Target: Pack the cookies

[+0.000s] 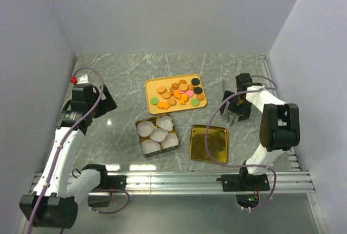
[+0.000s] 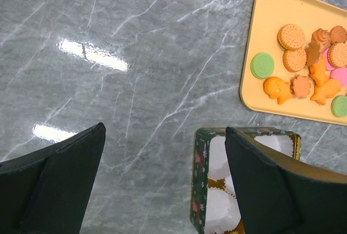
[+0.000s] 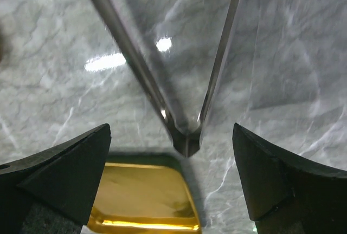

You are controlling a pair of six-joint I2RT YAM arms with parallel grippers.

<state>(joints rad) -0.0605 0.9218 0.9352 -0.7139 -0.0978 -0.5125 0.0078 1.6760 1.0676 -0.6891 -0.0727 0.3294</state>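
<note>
Grey marble bench [image 1: 114,71]. Orange tray [image 1: 153,84] sits centre-rear and carries all the cookies [image 1: 179,93]: mostly tan rounds and fish shapes, plus a few pink, green and black.

Tin [image 1: 139,122] is open, just in front of the tray, and holds white paper cups [image 1: 158,135]. Gold lid [image 1: 209,143] lies flat on the bench to the tin's right, apart from it.

L gripper [image 2: 165,131]: jaws wide apart, grasping nothing. It hangs over bare bench left of tin and tray, well clear of the cookies.

R gripper [image 3: 171,128]: jaws wide apart, nothing between the pads. It is right of the tray, beyond the lid. Metal tongs [image 3: 187,139] lie under it; in the wrist view the hinge end shows between the fingers. Contact w/ tongs: cannot tell.
</note>
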